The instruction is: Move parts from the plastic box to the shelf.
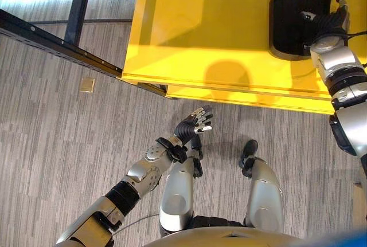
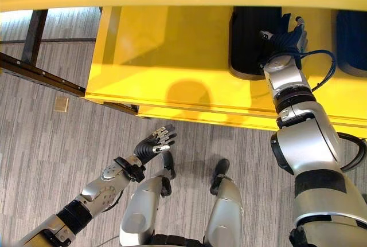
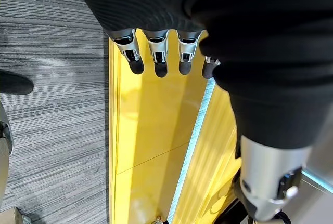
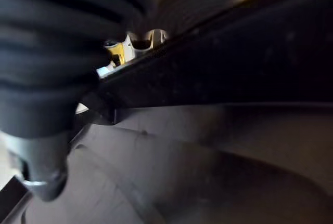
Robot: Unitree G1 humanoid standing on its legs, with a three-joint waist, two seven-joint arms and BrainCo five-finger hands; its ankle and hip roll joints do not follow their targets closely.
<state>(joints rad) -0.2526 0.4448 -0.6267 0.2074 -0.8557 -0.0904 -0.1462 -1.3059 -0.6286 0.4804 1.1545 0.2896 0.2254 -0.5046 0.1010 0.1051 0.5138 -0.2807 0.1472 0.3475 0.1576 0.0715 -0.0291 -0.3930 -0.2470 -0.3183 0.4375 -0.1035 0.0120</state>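
A black moulded part (image 1: 289, 23) lies on the yellow shelf (image 1: 200, 35), towards its right side. My right hand (image 1: 328, 26) reaches onto the part's right edge. In the right wrist view the part's dark rim (image 4: 234, 68) runs between the thumb (image 4: 41, 172) and the fingers, whose tips show just past it. My left hand (image 1: 192, 126) hangs open over the floor in front of the shelf, holding nothing. Its fingers (image 3: 156, 52) are straight and point towards the shelf's yellow edge (image 3: 151, 130).
A second dark part (image 2: 351, 40) lies on the shelf further right. A black frame bar (image 1: 51, 43) slants across the floor on the left. A small tan square (image 1: 87, 85) lies on the grey striped floor beside it.
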